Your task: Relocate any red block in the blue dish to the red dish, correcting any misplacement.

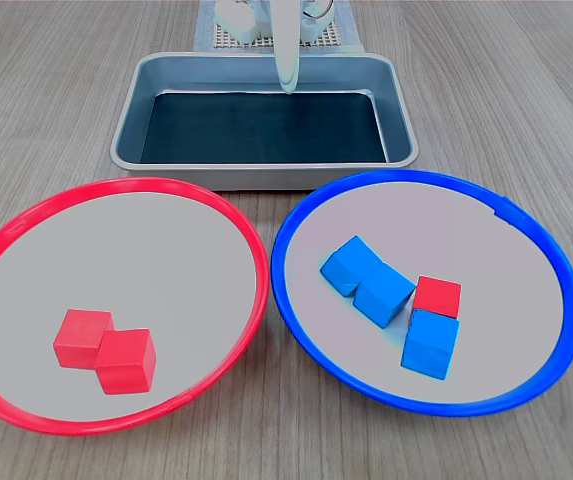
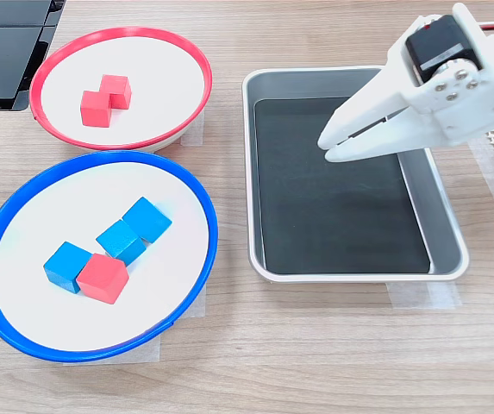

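Second exterior view showed the tool [image 2: 331, 147] nearly closed, empty; it should open wide, straddling the red block [image 2: 103, 278] squarely.

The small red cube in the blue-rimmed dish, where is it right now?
In the first exterior view the small red cube sits near the blue-rimmed dish's middle, touching two blue cubes.
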